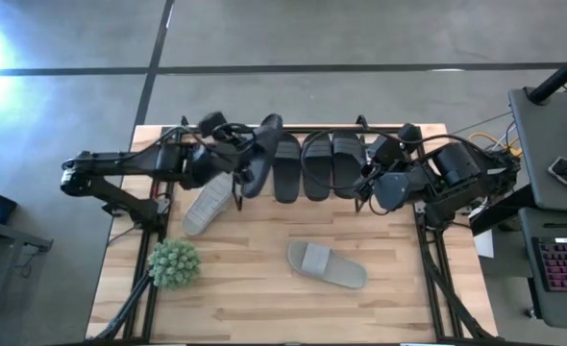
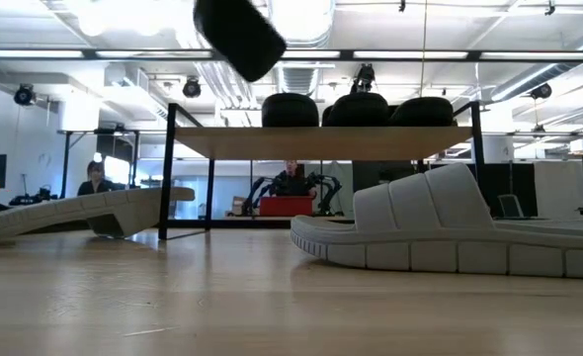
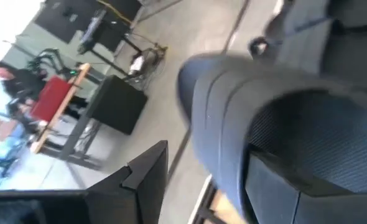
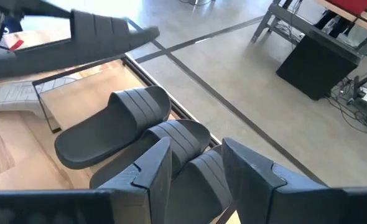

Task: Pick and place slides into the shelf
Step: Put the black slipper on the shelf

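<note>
Held black slide [image 3: 277, 137] is at the left gripper's jaws.

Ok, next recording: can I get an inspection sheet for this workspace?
Surface: wooden table, bare grain.
Job's things: shelf carries three black slides; fourth black slide lifted above its left end; flat grey slide mid-table; tilted grey slide by the shelf.
Clutter: green plant.
Grippers: left gripper jaws shut on the fourth black slide; right gripper jaws open, empty.
Cables: bundle off the table's right.
Surroundings: keyboard; person in background.
</note>
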Motion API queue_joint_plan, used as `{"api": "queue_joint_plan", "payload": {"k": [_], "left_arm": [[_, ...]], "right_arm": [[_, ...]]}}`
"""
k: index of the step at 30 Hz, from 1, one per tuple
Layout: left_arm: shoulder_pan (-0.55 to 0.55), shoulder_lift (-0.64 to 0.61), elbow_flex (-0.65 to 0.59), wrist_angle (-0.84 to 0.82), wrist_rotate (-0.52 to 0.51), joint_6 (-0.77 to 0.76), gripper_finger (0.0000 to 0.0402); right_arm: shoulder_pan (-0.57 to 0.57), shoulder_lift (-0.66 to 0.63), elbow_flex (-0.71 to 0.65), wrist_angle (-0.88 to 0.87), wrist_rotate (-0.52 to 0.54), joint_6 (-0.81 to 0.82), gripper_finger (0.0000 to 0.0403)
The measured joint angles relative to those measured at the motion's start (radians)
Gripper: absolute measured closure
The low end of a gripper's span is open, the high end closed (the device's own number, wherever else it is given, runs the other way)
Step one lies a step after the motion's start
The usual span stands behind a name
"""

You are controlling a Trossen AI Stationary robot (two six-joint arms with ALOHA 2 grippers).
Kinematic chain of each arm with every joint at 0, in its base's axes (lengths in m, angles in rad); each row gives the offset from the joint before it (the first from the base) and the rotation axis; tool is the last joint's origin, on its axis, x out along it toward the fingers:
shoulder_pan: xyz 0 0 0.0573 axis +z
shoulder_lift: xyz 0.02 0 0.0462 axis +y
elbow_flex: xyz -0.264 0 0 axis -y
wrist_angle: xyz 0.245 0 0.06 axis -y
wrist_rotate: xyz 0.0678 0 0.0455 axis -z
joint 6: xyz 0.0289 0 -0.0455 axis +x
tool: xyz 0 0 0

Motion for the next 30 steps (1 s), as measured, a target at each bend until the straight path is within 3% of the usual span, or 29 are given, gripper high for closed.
{"api": "queue_joint_plan", "payload": {"k": [5,19,30], "left_arm": [[0.002,0.01,-0.036,-0.068,-0.038,-0.002,0.0222],[0.015,0.236,-0.061,0.03,-0.079,0.003,0.0222],[0.023,0.206,-0.067,-0.05,-0.066,0.045,0.0233]], "right_arm": [[0.0,-0.006,-0.001,0.0,0.007,-0.015,0.0268],[0.0,-0.006,-0.003,0.0,0.001,-0.015,0.0268],[0.0,-0.006,-0.02,0.0,-0.024,-0.015,0.0268]]}}
